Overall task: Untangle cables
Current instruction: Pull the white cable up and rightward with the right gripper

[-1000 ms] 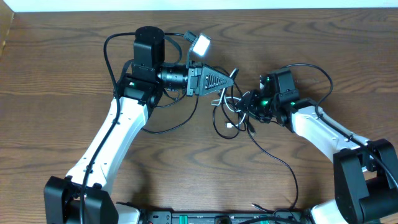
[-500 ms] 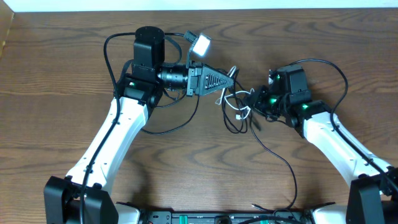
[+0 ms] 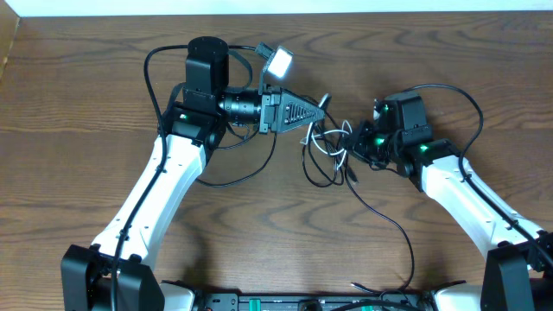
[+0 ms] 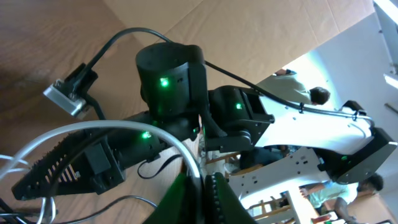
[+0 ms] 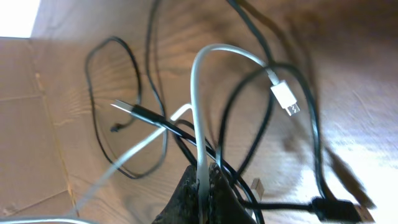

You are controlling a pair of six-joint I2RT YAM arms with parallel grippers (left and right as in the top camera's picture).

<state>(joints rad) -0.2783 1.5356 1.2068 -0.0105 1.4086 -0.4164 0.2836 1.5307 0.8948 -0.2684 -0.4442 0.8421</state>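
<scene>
Matte brown wood-grain table [image 3: 86, 104] underneath, streaked lengthwise. At its middle, between the two arms, a knot of thin round cords. White cable [image 5: 196, 112]: smooth, slightly glossy, arching up and over to a small blocky white plug [image 5: 285, 98]. Black cable [image 3: 408, 259]: dull, wound in loose oval loops through the white one, then trailing in a long curve toward the near edge of the table. Also poking out of the tangle, a slim black plug [image 5: 134, 111] tipped in flat bright metal. Left gripper [image 3: 324, 111]: a black ribbed wedge, fingers together and pinching the white cable at the foot of its downward curve, best seen from the left wrist. Right gripper [image 3: 350, 149]: pressed closed on the same white cable, with black strands crossing just beside the fingertips. Compared with a second ago: left arm in the same pose; right wrist swung outward, away from the left arm, forearm now stretched toward the lower right corner. Compared with half a second ago: black loop under the grippers slid back toward the left arm's side.
</scene>
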